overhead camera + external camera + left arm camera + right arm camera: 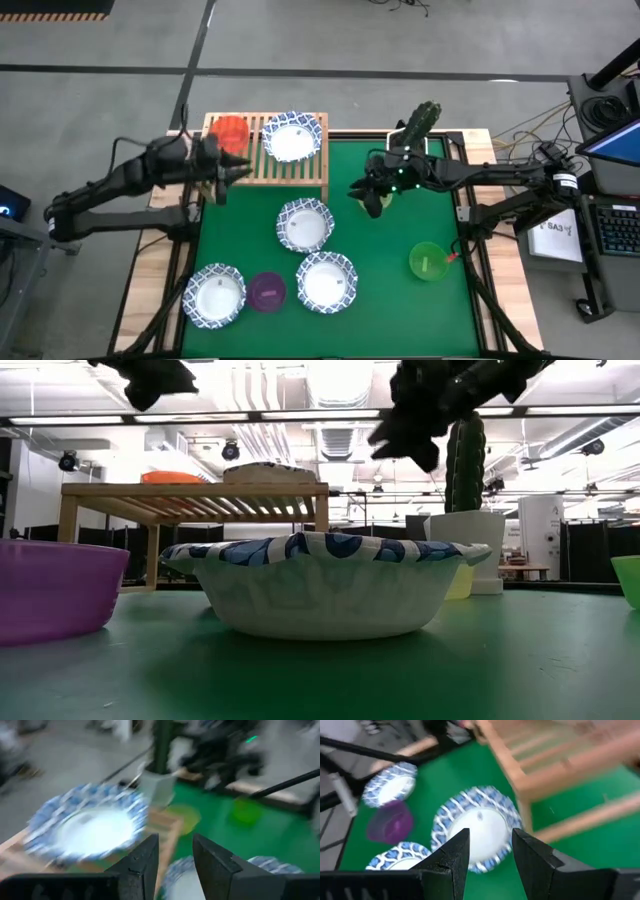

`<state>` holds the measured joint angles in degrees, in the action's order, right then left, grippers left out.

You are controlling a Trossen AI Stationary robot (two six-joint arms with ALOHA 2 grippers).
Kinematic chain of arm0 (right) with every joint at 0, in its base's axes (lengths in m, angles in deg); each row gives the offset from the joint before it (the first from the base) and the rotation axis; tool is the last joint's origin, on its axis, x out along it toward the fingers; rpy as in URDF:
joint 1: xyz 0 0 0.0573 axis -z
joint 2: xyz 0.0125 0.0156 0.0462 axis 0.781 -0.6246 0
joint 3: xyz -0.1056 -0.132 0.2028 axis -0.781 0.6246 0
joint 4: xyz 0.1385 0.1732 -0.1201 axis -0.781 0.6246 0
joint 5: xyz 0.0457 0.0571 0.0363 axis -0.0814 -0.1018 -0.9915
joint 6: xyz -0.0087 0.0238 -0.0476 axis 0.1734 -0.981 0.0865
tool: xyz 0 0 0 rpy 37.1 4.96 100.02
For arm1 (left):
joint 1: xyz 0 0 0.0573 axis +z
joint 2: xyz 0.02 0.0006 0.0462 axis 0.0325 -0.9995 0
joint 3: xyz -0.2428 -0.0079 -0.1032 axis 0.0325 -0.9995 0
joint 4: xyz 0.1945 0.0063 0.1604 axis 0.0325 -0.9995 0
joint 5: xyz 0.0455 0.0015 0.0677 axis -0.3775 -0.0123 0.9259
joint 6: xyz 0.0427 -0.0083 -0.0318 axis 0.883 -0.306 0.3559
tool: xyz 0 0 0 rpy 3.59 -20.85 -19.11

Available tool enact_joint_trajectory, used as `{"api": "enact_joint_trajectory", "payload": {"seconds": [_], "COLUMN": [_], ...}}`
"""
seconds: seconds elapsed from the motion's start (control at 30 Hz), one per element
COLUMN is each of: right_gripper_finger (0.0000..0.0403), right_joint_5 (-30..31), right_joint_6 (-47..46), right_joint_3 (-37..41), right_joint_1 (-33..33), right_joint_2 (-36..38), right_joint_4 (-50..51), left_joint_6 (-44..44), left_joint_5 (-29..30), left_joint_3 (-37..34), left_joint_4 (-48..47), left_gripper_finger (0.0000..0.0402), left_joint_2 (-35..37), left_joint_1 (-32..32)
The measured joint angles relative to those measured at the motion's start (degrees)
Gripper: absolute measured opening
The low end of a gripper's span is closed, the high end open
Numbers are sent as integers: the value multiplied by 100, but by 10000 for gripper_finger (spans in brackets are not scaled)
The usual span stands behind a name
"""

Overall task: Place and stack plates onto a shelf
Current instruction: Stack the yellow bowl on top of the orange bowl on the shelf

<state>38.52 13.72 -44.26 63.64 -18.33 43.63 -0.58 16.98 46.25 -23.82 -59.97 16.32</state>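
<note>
The wooden slat shelf (pixel 266 152) stands at the table's far left. On it rest a red dish (pixel 231 130) and a blue-rimmed plate (pixel 293 136) (pixel 90 827). Three more patterned plates lie on the green table: one in the middle (pixel 305 224) (pixel 477 827), one near the front (pixel 326 281) and one at the front left (pixel 214 295). A purple dish (pixel 267 291) and a green dish (pixel 430 261) also sit on the table. My left gripper (pixel 238 170) (pixel 175 840) hovers open and empty over the shelf's near edge. My right gripper (pixel 365 192) (pixel 490 835) hangs open and empty right of the middle plate.
A white pot with a cactus (pixel 420 125) stands at the far edge behind my right arm. A yellow-green dish (pixel 182 816) sits next to it. The shelf's near edge shows bare slats. Monitors and cables lie off the table's right side.
</note>
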Motion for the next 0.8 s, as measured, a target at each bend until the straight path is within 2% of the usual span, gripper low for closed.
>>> {"api": "enact_joint_trajectory", "payload": {"seconds": [0.13,0.23,0.37,0.5,0.67,0.8], "right_gripper_finger": [137,137,137,137,137,137], "right_joint_5": [240,267,267,295,331,689], "right_joint_6": [-458,-719,-879,-1036,-1118,-1159], "right_joint_3": [-306,-652,-1085,-1414,-1639,-1780], "right_joint_1": [-21,-31,-31,-28,-30,-28], "right_joint_2": [-66,-262,-680,-1305,-2148,-2686], "right_joint_4": [973,1825,2692,3308,3498,3496], "left_joint_6": [-47,-27,-25,-27,-26,-7], "left_joint_5": [128,318,659,761,760,760], "left_joint_3": [-686,-1022,-1243,-1378,-1418,-1442], "left_joint_4": [1114,1545,1581,1579,1505,1268], "left_gripper_finger": [103,103,103,103,103,103], "left_joint_2": [431,661,877,1023,1132,1180], "left_joint_1": [-642,-938,-1026,-1026,-1026,-1026]}}
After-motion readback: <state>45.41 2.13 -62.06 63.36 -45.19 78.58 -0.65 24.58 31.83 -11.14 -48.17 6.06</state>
